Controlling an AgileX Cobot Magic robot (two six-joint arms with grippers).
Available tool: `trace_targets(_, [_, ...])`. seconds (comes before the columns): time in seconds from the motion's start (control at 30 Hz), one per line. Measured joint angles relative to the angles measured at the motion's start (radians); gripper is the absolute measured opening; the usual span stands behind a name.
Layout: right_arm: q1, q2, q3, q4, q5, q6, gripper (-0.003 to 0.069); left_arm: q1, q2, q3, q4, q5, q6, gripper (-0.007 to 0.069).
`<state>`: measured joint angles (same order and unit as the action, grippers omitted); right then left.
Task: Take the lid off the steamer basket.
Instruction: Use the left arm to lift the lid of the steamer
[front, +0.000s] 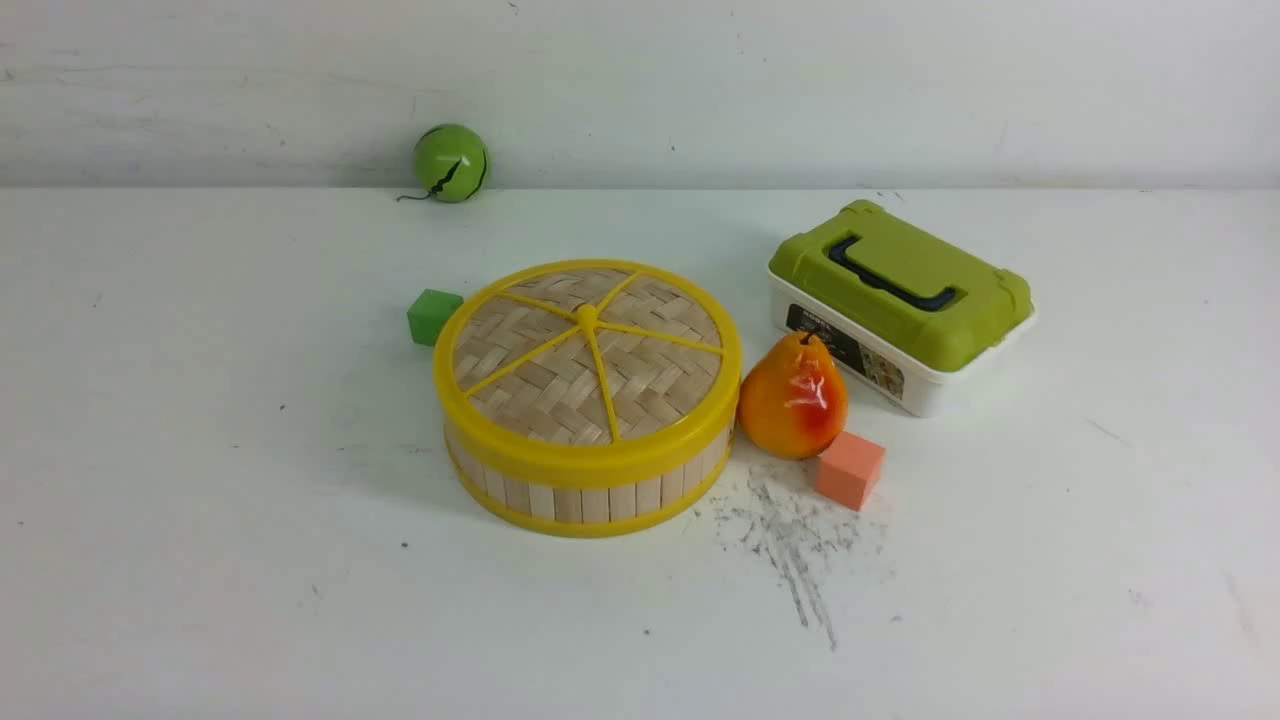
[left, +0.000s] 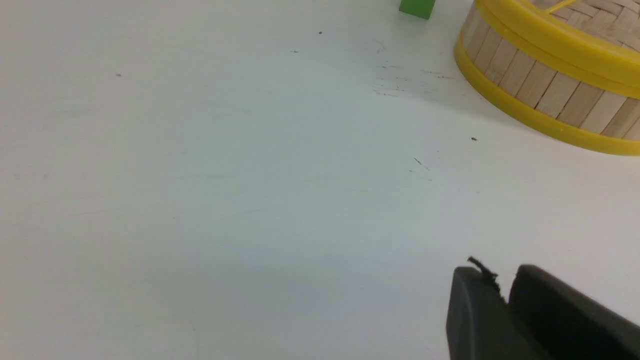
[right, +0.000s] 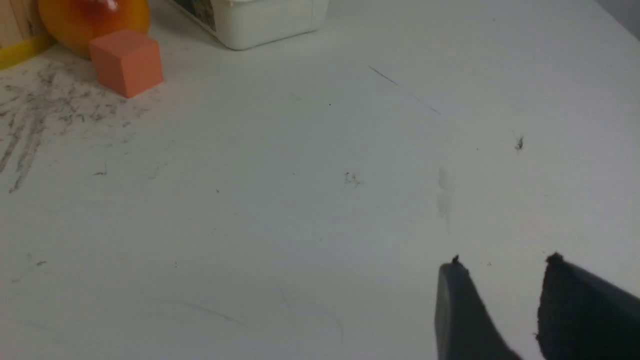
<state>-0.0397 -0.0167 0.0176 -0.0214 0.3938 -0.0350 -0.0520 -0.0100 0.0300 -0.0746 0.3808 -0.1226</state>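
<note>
Since the lid (front: 560, 385) looks light and stiff, pinch its knob (front: 587, 316); left hand (left: 497, 274) seems pressed together, right hand (right: 502, 262) spread.

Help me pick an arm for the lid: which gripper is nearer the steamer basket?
Left, likely. The left gripper faces the steamer basket closely; the right gripper sits farther, past the orange cube.

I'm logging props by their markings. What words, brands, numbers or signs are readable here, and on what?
Readable text: none.
On the white box, the dark label carries pale lettering that is too small and blurred to read.
No markings show on the lid, steamer basket, pear, green cube, orange cube or green ball.
</note>
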Motion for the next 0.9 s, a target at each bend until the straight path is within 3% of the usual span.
trace_targets(0.9, [0.000,0.000,0.000,0.000,0.000,0.000,0.0240,0.000,0.000,0.000,0.000,0.000,0.000,0.0126])
